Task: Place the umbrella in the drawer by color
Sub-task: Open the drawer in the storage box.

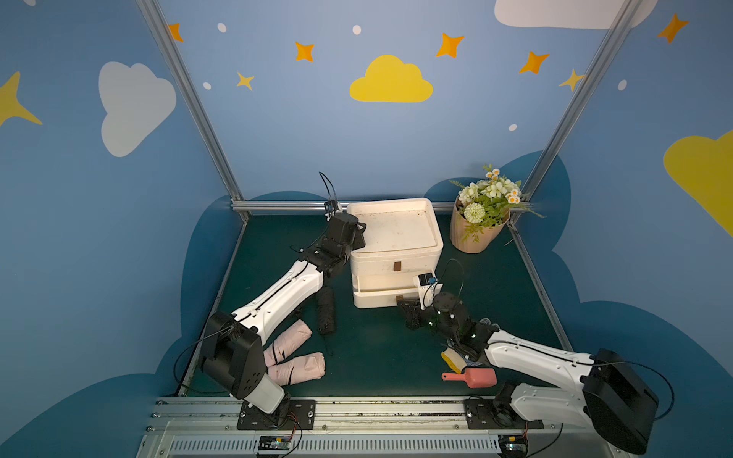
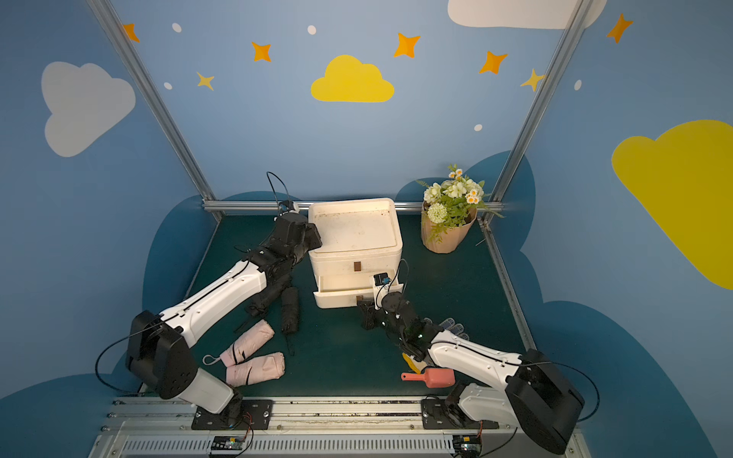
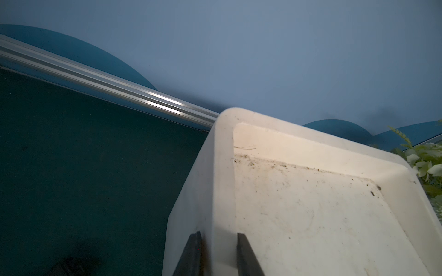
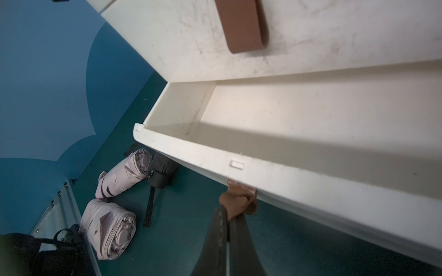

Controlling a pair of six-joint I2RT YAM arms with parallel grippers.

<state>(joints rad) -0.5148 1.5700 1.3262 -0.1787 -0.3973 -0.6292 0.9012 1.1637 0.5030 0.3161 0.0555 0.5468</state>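
Brown leather tab (image 4: 236, 203) is pinched by right fingers (image 4: 214, 241), white plastic cabinet (image 3: 222, 179) clamped at nine o'clock by left fingers (image 3: 194, 255); slip is risked if jerked.

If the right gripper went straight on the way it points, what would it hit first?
Probably the lower drawer front: the right gripper is shut on its brown tab, just short of it.

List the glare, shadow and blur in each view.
Both top views: even light, cabinet top brightest. Left wrist: glare on the rail, floor dark. Right wrist: shadow band inside the drawer, right gripper soft-focus on the strap.
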